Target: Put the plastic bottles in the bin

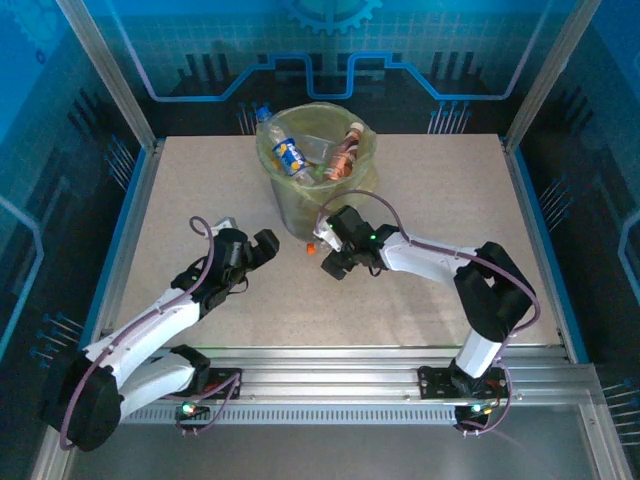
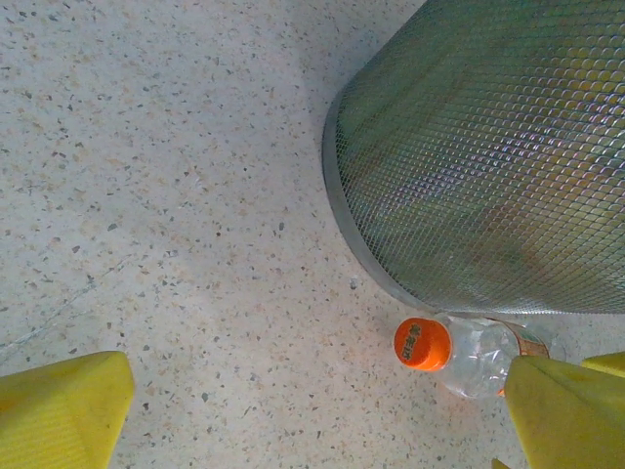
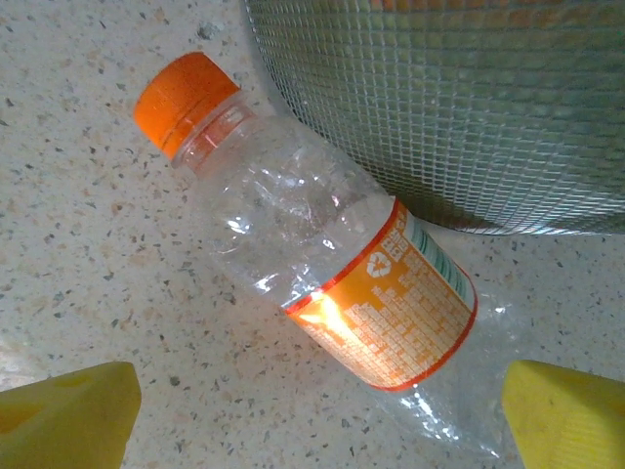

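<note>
A crushed clear plastic bottle (image 3: 322, 244) with an orange cap and orange label lies on the table against the foot of the bin (image 3: 449, 98). My right gripper (image 3: 322, 430) stands open just over it, with one yellow finger on each side of the bottle's lower half and no contact. From above, only the bottle's orange cap (image 1: 311, 250) shows, beside the right gripper (image 1: 328, 246). My left gripper (image 1: 266, 247) is open and holds nothing. In its wrist view the same bottle (image 2: 469, 354) lies close to its right finger (image 2: 571, 410). The bin (image 1: 278, 190) holds several bottles (image 1: 290, 155).
The bin's grey mesh wall (image 2: 488, 147) rises right behind the bottle. Aluminium frame posts and blue panels enclose the table (image 1: 450, 200). The two grippers face each other about a hand's width apart in front of the bin.
</note>
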Robot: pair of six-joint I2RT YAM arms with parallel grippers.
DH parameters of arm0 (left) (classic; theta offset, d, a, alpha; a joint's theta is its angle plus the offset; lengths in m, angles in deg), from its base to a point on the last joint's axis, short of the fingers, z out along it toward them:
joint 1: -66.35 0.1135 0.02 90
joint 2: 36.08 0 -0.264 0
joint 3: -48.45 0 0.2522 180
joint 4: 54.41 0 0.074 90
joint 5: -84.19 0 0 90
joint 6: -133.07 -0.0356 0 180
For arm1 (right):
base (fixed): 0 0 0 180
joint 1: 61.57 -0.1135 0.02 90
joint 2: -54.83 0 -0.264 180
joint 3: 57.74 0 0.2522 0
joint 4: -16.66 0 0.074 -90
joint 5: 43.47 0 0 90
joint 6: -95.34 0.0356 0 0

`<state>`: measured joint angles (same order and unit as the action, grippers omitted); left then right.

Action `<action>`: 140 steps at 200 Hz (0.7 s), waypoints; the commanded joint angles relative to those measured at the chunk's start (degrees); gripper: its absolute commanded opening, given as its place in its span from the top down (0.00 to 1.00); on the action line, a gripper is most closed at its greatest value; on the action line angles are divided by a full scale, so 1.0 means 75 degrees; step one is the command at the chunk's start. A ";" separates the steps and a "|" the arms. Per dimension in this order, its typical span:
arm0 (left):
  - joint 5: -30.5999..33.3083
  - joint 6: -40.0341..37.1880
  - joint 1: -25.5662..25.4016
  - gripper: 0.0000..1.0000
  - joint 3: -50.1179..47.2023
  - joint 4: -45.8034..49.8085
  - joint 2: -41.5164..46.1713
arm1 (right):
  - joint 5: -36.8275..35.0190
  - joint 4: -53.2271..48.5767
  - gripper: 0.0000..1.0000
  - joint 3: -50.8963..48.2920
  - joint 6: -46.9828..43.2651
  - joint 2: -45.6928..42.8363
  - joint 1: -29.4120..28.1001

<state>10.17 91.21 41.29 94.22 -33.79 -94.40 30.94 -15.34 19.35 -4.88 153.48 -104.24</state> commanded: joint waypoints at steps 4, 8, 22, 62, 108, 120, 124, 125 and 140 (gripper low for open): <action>0.0046 0.0090 0.0060 0.01 -0.0125 0.0150 0.0160 | 0.0113 0.0205 0.04 0.0115 -0.0238 0.0400 0.0094; 0.0047 0.0086 0.0063 0.01 -0.0131 0.0159 0.0158 | 0.0122 0.0205 0.04 0.0137 -0.0268 0.0439 0.0101; 0.0033 0.0082 0.0074 0.01 -0.0120 0.0159 0.0159 | 0.0119 0.0194 0.05 0.0230 -0.0340 0.0574 0.0100; 0.0027 0.0082 0.0076 0.01 -0.0096 0.0195 0.0183 | 0.0134 0.0058 0.05 0.0557 -0.0522 0.0966 0.0103; 0.0054 0.0088 0.0083 0.01 -0.0108 0.0247 0.0236 | 0.0206 -0.0253 0.05 0.0909 -0.0718 0.1350 0.0021; 0.0057 0.0085 0.0092 0.01 -0.0108 0.0253 0.0242 | 0.0175 -0.0355 0.05 0.1003 -0.0790 0.1465 -0.0063; 0.0049 0.0082 0.0085 0.01 -0.0106 0.0247 0.0242 | 0.0159 -0.0404 0.05 0.1028 -0.0813 0.1507 -0.0093; 0.0054 0.0084 0.0084 0.01 -0.0107 0.0253 0.0242 | 0.0158 -0.0410 0.05 0.1038 -0.0809 0.1519 -0.0102; 0.0058 0.0088 0.0083 0.01 -0.0105 0.0271 0.0253 | 0.0112 -0.0591 0.05 0.1128 -0.0895 0.1660 -0.0210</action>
<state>10.17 91.21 41.51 94.17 -33.01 -93.44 30.35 -15.65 26.44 -10.28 162.66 -104.26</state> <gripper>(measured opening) 0.990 0.951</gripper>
